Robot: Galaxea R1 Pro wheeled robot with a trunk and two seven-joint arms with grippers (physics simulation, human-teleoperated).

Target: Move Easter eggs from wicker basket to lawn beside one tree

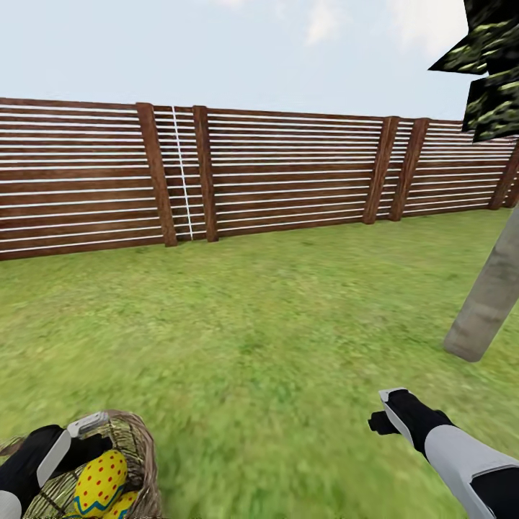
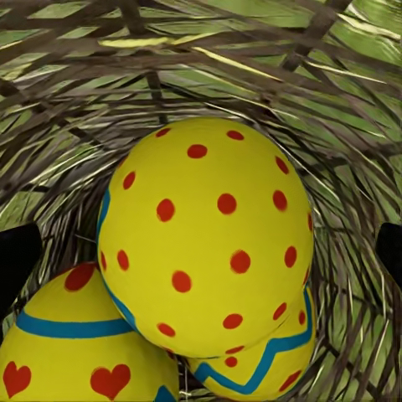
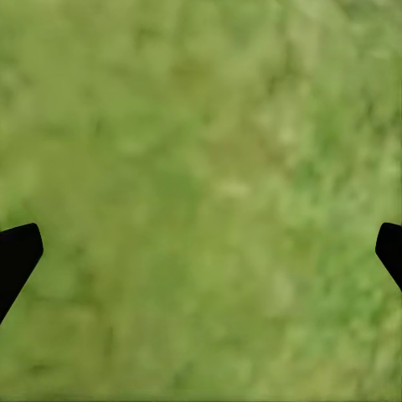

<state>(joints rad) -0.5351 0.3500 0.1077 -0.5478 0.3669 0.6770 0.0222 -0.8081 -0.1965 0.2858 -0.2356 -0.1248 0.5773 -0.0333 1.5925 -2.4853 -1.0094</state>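
Yellow eggs sit piled in the wicker basket (image 1: 140, 447) at your lower left, red-dotted egg (image 2: 209, 234) on top. Your left claw (image 2: 201, 251) is spread wide just over it, gripping nothing. Your right claw (image 3: 201, 251) hangs wide open above bare lawn (image 1: 274, 324), near the tree (image 1: 490, 295).

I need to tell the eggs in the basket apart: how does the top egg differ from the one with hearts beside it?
The dotted egg has small red dots all over; the heart egg has red hearts under a blue band. The dotted egg lies on top, fully seen; the heart egg sits lower, cut by the frame. Both are yellow, inside the wicker basket.
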